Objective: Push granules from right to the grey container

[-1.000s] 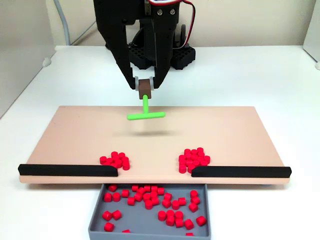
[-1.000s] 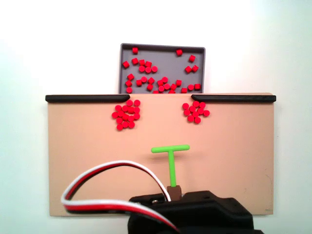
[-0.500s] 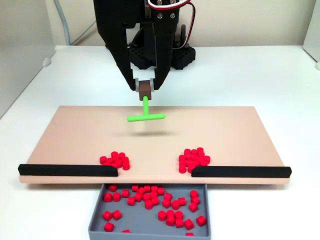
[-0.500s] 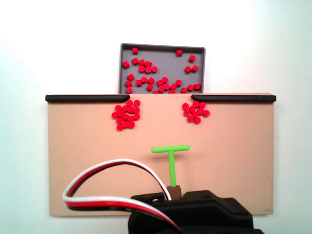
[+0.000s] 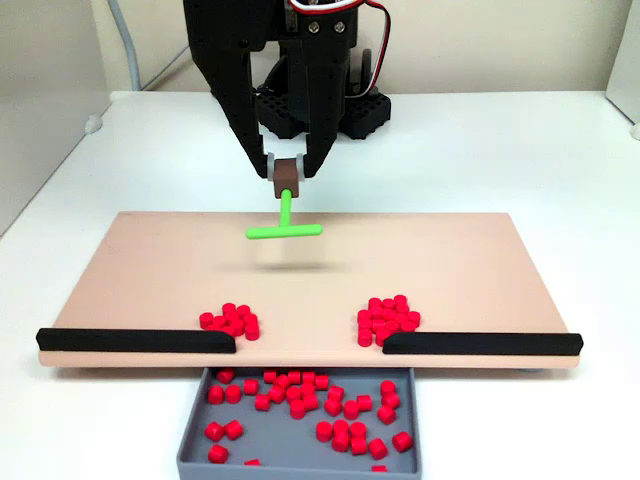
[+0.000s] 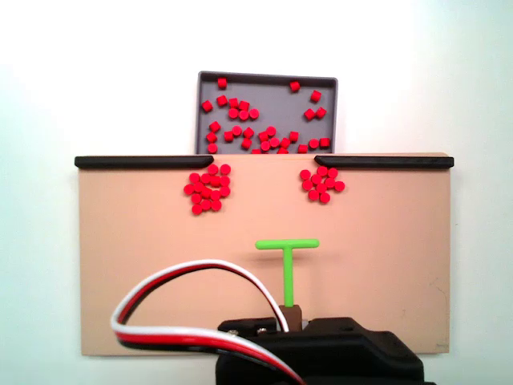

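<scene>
My gripper (image 5: 287, 168) hangs above the far edge of the tan board (image 5: 450, 260), shut on the brown block at the end of a green T-shaped stick (image 5: 285, 228). The stick's crossbar floats just over the board. Two piles of red granules lie near the board's front edge, one at the left (image 5: 230, 320) and one at the right (image 5: 386, 318). In the other fixed view, from behind the arm, the piles (image 6: 207, 190) (image 6: 321, 184) lie beyond the stick (image 6: 287, 261). The grey container (image 5: 300, 468) (image 6: 337, 112) sits under the gap between the strips and holds several loose granules.
Two black strips (image 5: 135, 341) (image 5: 480, 344) line the board's front edge, leaving a gap over the container. The arm's black base (image 5: 320, 110) stands behind the board. A red, white and black cable (image 6: 184, 277) loops over the arm. White table surrounds the board.
The gripper and the green stick have shifted slightly sideways, leftward in the front fixed view and rightward in the view from behind. The granule piles have not moved.
</scene>
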